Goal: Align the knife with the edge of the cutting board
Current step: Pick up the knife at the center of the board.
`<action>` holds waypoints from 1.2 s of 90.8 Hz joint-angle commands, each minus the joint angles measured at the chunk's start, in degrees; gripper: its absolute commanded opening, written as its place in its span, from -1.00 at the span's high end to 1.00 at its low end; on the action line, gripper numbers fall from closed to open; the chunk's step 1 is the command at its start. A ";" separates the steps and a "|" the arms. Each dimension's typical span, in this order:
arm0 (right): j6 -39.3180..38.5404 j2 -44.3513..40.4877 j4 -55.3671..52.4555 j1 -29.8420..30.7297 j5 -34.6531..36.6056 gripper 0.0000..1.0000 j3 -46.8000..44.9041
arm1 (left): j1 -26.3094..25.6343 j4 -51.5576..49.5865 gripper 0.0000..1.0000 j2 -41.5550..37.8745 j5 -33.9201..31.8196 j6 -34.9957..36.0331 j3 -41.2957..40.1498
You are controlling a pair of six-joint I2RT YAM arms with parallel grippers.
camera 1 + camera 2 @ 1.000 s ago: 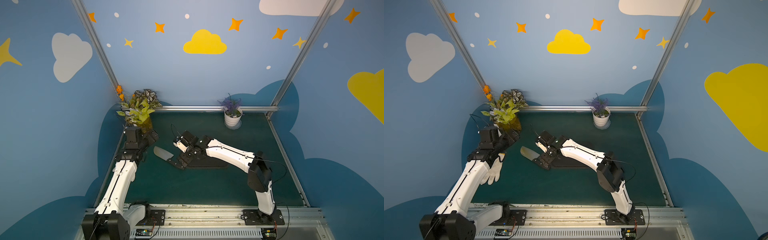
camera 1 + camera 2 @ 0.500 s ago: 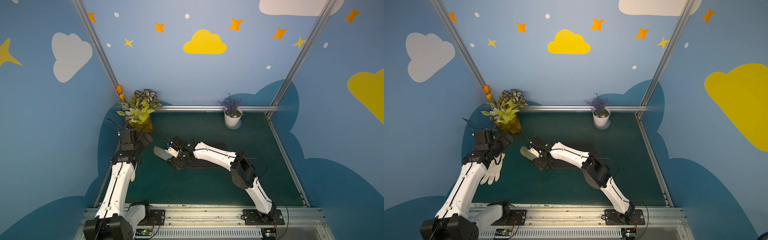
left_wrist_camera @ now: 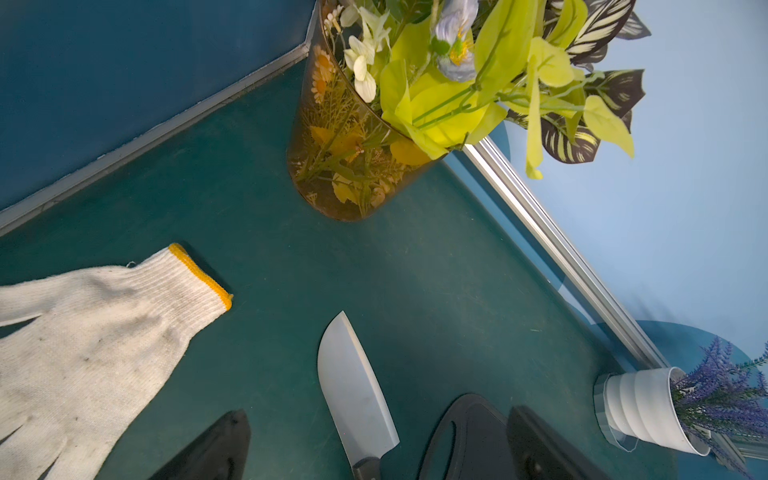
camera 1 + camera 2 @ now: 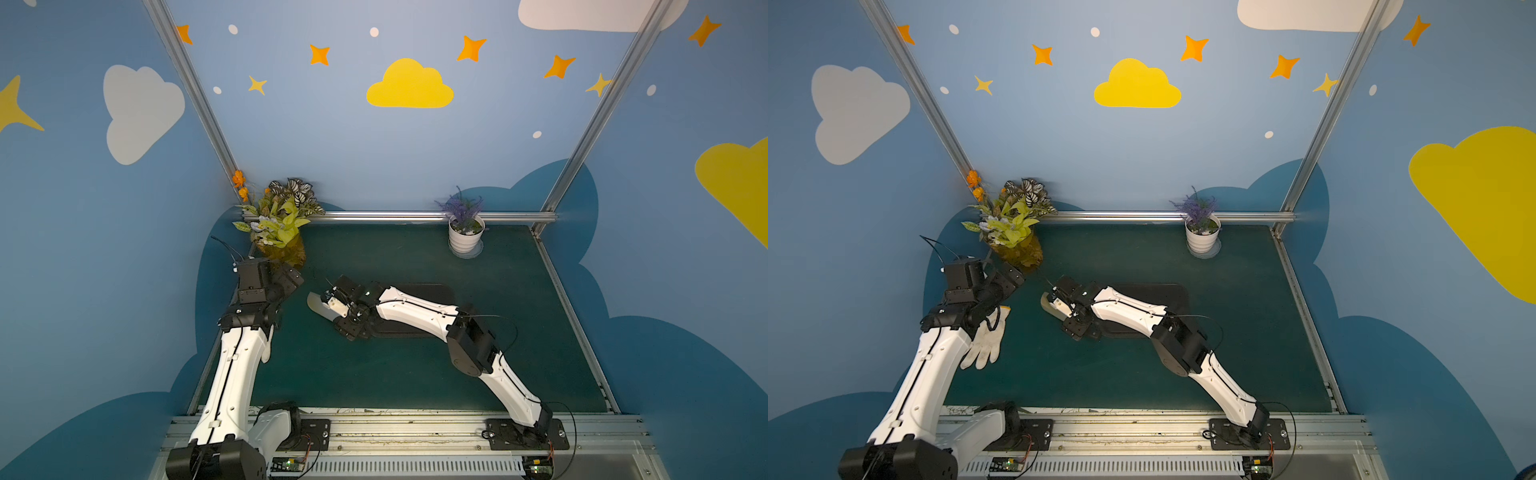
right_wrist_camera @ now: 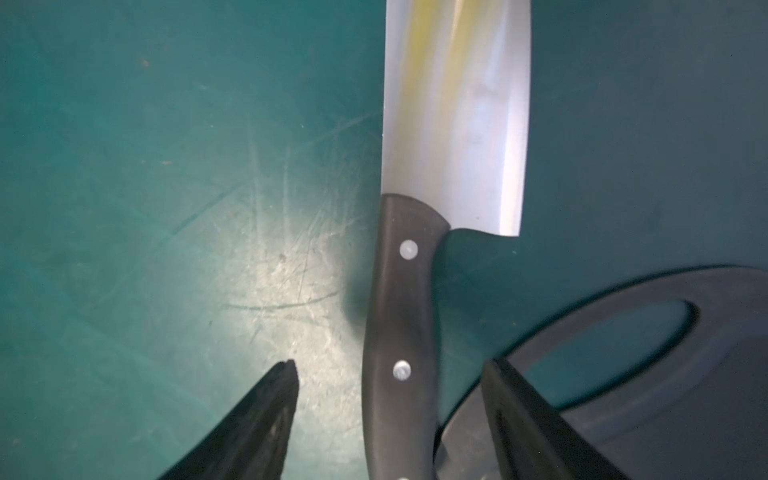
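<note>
Top views, knife (image 4: 318, 304): is lying flat on the green mat (image 4: 374, 374), its blade poking out to the left of the right gripper (image 4: 348, 319).
Top views, cutting board (image 4: 432, 292): is lying on the mat with the knife just beside its left end. The right arm is reaching across it.
Top views, left gripper (image 4: 291, 278): is hovering beside the flower vase (image 4: 282, 251), well apart from the knife. A white glove (image 4: 986, 345) is lying under that arm.
Left wrist view, left gripper: its fingers (image 3: 216, 449) are standing wide apart, released and holding nothing.
Left wrist view, knife (image 3: 357, 399): is lying between the glove (image 3: 83, 340) and the board (image 3: 469, 440), its tip pointing towards the vase (image 3: 345, 166) and angling away from the board's slotted end.
Right wrist view, right gripper (image 5: 392, 365): is straddling the black handle unclenched. Its fingers (image 5: 257, 424) are standing either side, with mat showing in both gaps.
Right wrist view, cutting board (image 5: 685, 395): its slot end is lying just beside the handle. Whether they are touching cannot be told.
</note>
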 commanded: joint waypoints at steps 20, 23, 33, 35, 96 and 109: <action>-2.33 4.17 -0.42 0.87 1.38 -0.42 3.03 | 1.16 -0.83 -1.00 -0.18 0.92 0.89 1.56; -3.04 4.57 -0.42 1.04 1.60 -0.41 3.16 | 1.27 -0.76 -1.00 -0.07 1.24 0.74 1.52; -3.96 5.65 -0.49 1.65 3.51 -0.40 3.60 | 1.37 0.08 -1.00 -0.03 2.53 0.67 1.36; -3.95 5.83 -0.48 1.77 3.73 -0.40 3.71 | 1.30 0.12 -1.00 -0.09 2.57 0.63 1.27; -0.90 5.32 -1.30 4.05 2.84 -0.10 3.39 | 1.46 0.15 -1.00 0.15 2.67 1.01 1.34; 0.28 4.60 -1.33 4.64 4.90 -0.13 2.60 | 1.46 0.07 -1.00 0.39 2.96 1.05 1.41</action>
